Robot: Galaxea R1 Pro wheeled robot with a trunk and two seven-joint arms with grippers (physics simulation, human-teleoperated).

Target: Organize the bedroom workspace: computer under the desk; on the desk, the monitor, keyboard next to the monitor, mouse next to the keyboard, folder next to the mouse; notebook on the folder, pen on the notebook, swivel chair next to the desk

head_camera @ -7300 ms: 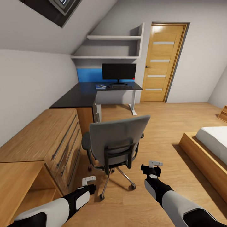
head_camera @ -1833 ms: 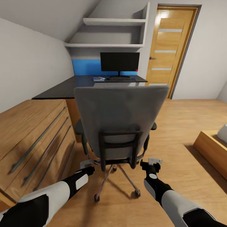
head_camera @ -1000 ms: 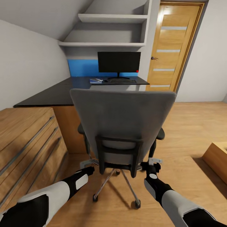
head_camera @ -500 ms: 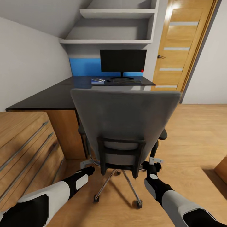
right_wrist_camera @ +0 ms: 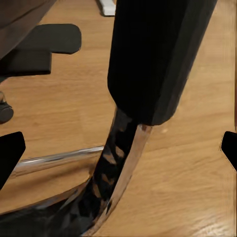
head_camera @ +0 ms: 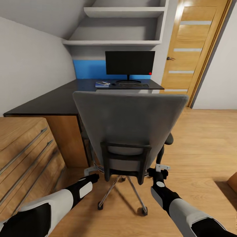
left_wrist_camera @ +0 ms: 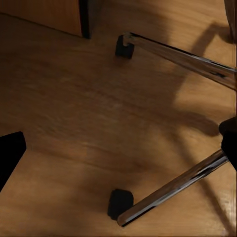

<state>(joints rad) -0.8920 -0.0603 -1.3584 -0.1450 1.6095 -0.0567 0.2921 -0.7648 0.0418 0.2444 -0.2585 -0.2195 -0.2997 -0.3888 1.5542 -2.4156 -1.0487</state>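
While the swivel chair (head_camera: 128, 128) fills frame centre, its back toward the camera, both grippers, left (head_camera: 91, 171) and right (head_camera: 162, 168), flank its base, released. Upper centre, the desk (head_camera: 49, 102) bears monitor (head_camera: 130, 63), keyboard (head_camera: 133, 85), and folder (head_camera: 102, 84).

Both arms are held low and forward in the head view, forearms angled inward. The left gripper (head_camera: 91, 171) is seen at the end of a black-and-white forearm, its pale fingers apart. The right gripper (head_camera: 162, 168) is raised slightly higher, its fingers likewise spread and nothing held between them.
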